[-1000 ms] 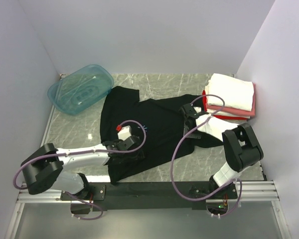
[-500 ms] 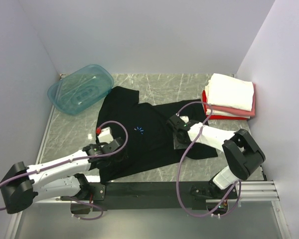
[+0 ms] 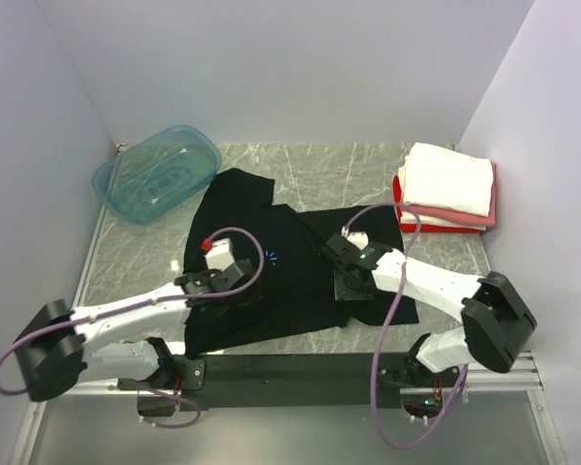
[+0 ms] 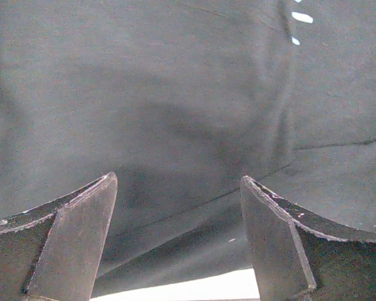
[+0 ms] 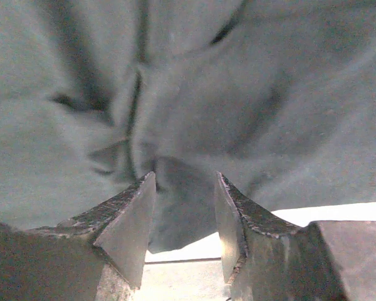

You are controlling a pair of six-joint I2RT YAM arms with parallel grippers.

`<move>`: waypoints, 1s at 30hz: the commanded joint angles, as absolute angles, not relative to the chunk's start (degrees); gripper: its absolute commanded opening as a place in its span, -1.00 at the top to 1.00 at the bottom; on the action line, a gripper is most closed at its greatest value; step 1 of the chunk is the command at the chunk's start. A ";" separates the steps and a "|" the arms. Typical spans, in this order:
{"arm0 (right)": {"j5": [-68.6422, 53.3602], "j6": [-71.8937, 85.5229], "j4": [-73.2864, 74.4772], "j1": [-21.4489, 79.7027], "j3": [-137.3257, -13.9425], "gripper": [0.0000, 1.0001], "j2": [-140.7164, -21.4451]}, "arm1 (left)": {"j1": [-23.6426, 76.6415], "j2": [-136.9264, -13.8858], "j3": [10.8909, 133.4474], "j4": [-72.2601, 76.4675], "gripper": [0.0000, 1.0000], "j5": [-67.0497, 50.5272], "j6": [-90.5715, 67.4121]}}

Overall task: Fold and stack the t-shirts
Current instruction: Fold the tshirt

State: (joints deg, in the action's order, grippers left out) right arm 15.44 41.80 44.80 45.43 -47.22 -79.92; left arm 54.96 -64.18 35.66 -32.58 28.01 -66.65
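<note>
The large black t-shirt (image 3: 292, 231) lies spread mid-table, its blue starburst mark (image 3: 271, 258) facing up. My left gripper (image 3: 234, 291) hovers over its near left part, jaws wide open and empty; the left wrist view shows only black cloth (image 4: 175, 94) and the mark (image 4: 299, 19). My right gripper (image 3: 353, 287) is on the shirt's near right part. Its fingers (image 5: 128, 219) are part open over a bunched fold of black cloth (image 5: 182, 207). Folded white (image 3: 450, 174), pink (image 3: 455, 215) and red (image 3: 413, 227) shirts are stacked at the back right.
A translucent teal tub (image 3: 155, 172) stands at the back left, close to the shirt's far sleeve. White walls close in the left, back and right sides. A black rail (image 3: 290, 373) runs along the near edge by the arm bases.
My right gripper has moved left and nearer, dragging the shirt's right side inward from beside the stack. My left gripper swung left, then slightly back right, over the shirt.
</note>
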 commanded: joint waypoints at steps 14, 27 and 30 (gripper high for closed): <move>13.80 39.55 36.92 33.75 -42.64 -0.03 -78.75 | 54.06 -73.31 30.95 -11.97 -0.75 20.66 -62.31; 12.22 43.50 40.16 38.92 -39.20 -0.03 -76.12 | 51.33 -59.25 23.21 -20.83 -0.77 23.82 -62.23; 11.95 44.64 41.04 39.99 -39.11 -0.03 -74.45 | 50.19 -54.68 22.33 -23.20 -0.78 23.74 -63.80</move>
State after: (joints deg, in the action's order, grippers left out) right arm 11.57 42.19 39.13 38.76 -39.66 -77.60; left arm 51.09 -57.78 23.18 -18.65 22.57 -62.74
